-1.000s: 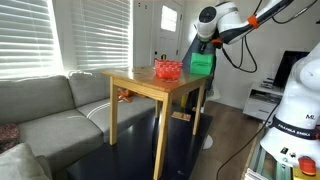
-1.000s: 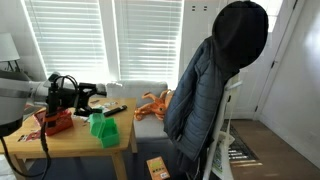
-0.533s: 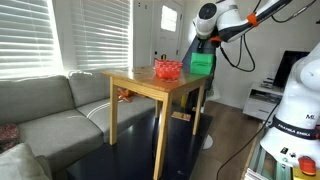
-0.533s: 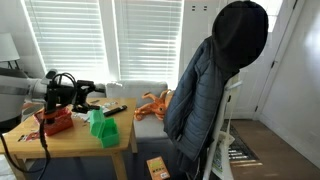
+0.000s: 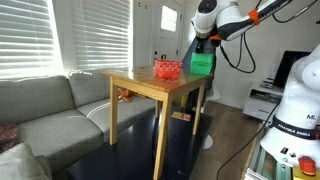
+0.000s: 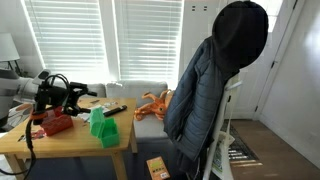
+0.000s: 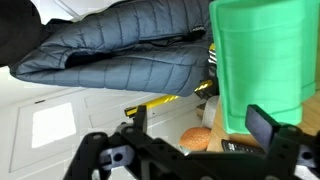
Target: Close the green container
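Observation:
The green container (image 5: 202, 63) stands at the table's far end, next to the red mesh bowl (image 5: 167, 69). In an exterior view the green container (image 6: 104, 128) shows an upright part that looks like its raised lid. It fills the upper right of the wrist view (image 7: 265, 55). My gripper (image 6: 76, 97) hangs above the table, behind the red bowl (image 6: 57, 123) and apart from the container. Its fingers (image 7: 200, 125) are spread wide with nothing between them. In the exterior view with the sofa the gripper (image 5: 204, 44) sits just above the container.
A black remote (image 6: 115, 110) lies on the wooden table (image 6: 70, 142). A dark jacket (image 6: 215, 75) hangs on a coat stand beside it. An orange toy (image 6: 153, 103) lies behind. A grey sofa (image 5: 50, 110) flanks the table. A small box (image 6: 157, 168) lies on the floor.
My gripper has drawn back from the green container a little, at the same height. The container and bowl have not moved.

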Robot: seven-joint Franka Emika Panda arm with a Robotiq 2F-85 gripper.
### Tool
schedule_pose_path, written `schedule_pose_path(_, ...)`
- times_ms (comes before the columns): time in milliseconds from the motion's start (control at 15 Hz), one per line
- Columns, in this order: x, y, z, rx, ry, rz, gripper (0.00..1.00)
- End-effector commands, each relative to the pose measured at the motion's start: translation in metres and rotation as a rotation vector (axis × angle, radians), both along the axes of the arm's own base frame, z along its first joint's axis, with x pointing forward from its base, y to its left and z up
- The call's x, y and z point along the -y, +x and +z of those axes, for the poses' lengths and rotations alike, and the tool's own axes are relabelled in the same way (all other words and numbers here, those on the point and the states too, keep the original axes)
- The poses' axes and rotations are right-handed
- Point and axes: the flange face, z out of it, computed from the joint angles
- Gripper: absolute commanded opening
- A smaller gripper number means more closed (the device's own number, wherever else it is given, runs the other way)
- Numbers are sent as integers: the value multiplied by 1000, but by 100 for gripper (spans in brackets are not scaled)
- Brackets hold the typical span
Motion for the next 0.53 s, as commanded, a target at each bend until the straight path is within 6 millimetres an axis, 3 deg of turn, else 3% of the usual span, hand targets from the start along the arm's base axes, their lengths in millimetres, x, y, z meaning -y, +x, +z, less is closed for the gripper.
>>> schedule_pose_path(0,-15,-12,5,-49,25,-2,100)
schedule_pose_path(467,1,-5,-7,-89,24,-68,100)
